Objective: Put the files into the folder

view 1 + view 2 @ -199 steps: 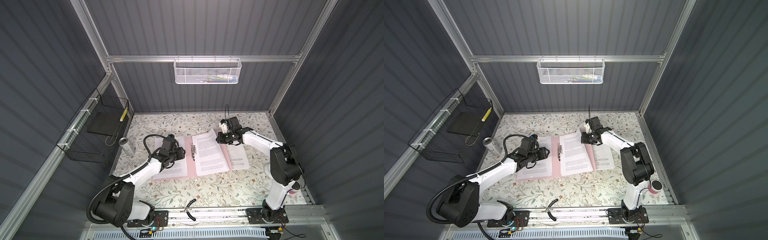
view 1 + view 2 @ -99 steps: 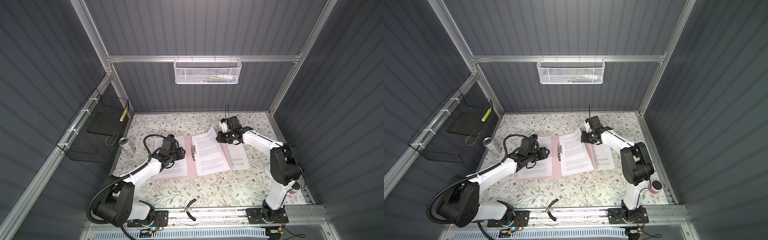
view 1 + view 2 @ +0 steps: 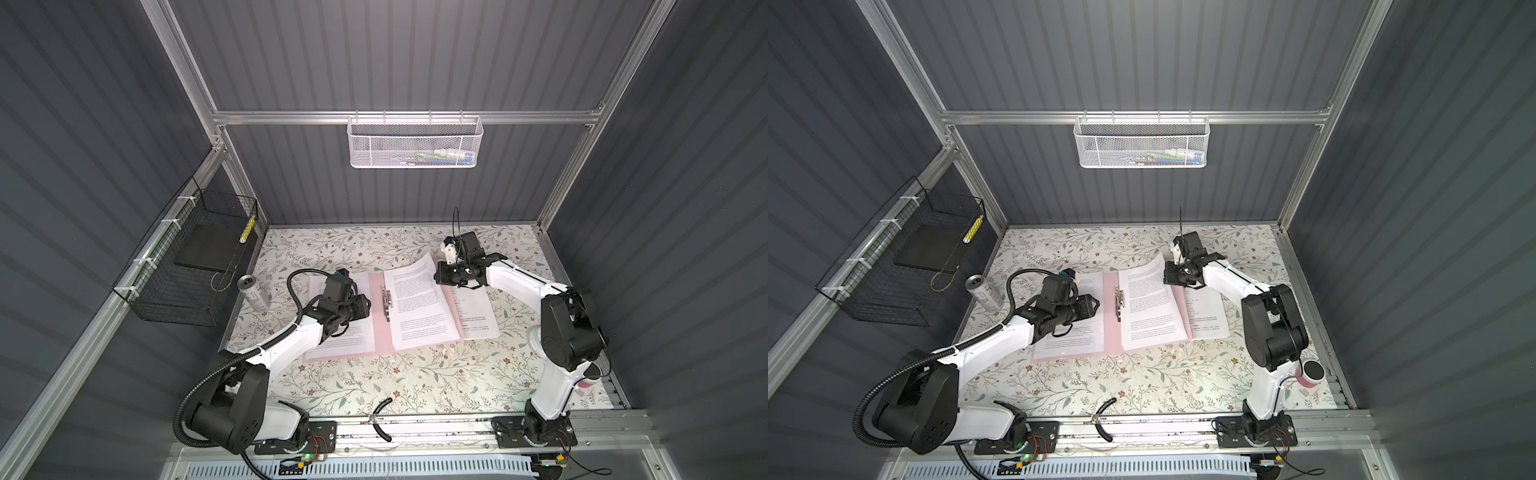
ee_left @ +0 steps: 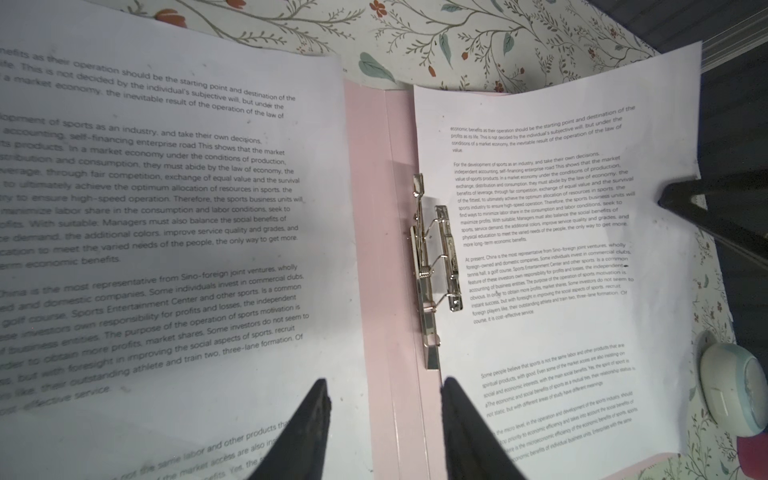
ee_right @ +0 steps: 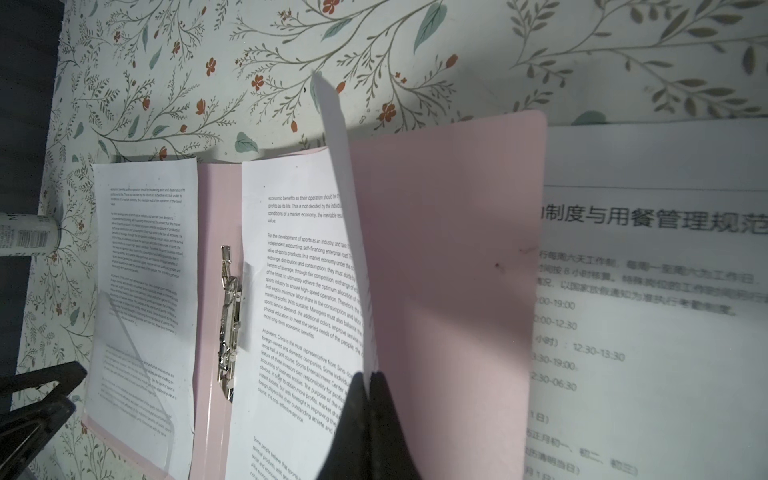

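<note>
The right hand (image 3: 441,276) has edged a little toward the counter's (image 3: 374,386) right edge over the last second. Its fingers are pressed together on the far outer corner of the lifted sheet (image 3: 419,307), and that corner has come along with it. Only this corner stands raised. The rest of the sheet rests on the right cover of the folder (image 3: 377,332), with its inner edge up against the clip bar (image 4: 432,266). I judge this sheet is nearly seated and needs only settling and release. The left hand (image 4: 384,386) has not moved; it hovers spread over the folder's spine, pinching nothing.

The folder lies open at the middle of the counter, its spine running from far edge to near edge. Of the files (image 3: 1152,307), the left sheet (image 3: 357,340) lies on the left cover and the lifted sheet on the right one. A third sheet (image 3: 476,318) lies on the counter just beside the right cover, toward the right edge, and is not yet inside.

The white mesh basket (image 3: 415,145) on the back rail holds a few small items, too small to name. The black wire basket (image 3: 187,266) on the left wall holds a black flat slab (image 3: 203,249) and a yellow-speckled stick (image 3: 248,230).
</note>
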